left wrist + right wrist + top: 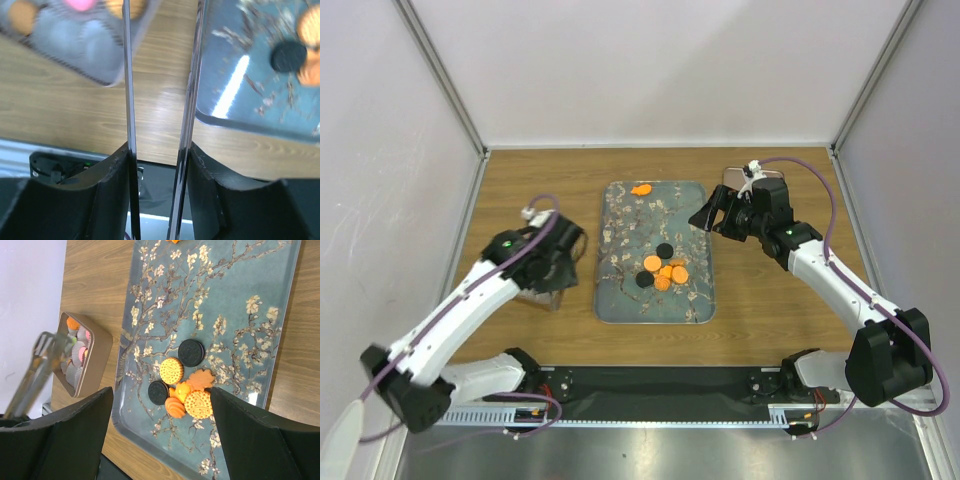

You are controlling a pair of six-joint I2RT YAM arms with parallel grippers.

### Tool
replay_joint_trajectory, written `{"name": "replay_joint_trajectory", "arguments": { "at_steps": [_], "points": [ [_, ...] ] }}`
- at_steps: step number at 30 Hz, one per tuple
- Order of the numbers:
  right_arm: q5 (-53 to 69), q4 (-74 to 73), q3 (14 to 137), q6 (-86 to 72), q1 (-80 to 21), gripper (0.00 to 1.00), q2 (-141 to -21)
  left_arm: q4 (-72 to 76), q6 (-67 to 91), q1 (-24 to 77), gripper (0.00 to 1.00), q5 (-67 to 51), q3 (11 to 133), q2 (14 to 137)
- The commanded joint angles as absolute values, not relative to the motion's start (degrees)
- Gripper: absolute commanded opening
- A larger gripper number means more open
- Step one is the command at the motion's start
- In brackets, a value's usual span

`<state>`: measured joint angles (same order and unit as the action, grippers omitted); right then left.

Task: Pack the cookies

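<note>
Several cookies [663, 270] lie bunched near the front of the floral tray [625, 230]: black discs, round orange ones, a leaf shape. A lone orange piece [641, 189] rests at the tray's far edge. The same cluster of cookies [186, 390] shows in the right wrist view, under my right gripper [161, 390], which is open and empty above the tray. My left gripper [565, 250] is left of the tray, shut on metal tongs [127, 100] whose two blades stand apart with nothing between them. More cookies sit in paper cups in the box [75, 40].
The brown box [95, 357] with paper cups stands on the table left of the tray, partly hidden under my left arm in the top view. A copper-coloured flat thing [760, 176] lies behind my right gripper [708, 215]. White walls close three sides.
</note>
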<state>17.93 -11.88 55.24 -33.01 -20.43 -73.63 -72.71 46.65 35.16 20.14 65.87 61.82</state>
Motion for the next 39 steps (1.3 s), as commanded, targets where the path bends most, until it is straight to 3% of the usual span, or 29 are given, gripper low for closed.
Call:
{"name": "replay_joint_trajectory", "arguments": {
  "at_steps": [1,8,16,39],
  "points": [
    [18.81,-10.11,56.51,-33.4,-20.57,0.85,-73.65,-71.73,49.57,44.52,0.49,23.56,70.83,67.75],
    [18.54,-10.37,56.51,-33.4,-20.57,0.85,-73.48,-64.7,44.13,55.97,0.48,17.77,76.28,79.26],
    [18.46,-10.37,56.51,-33.22,-20.57,0.85,-73.56,-61.88,40.61,61.78,0.49,12.75,78.57,84.37],
    [18.46,-10.37,56.51,-33.4,-20.48,0.85,-73.74,-61.7,39.64,63.81,0.48,9.58,76.29,87.45]
  ]
}}
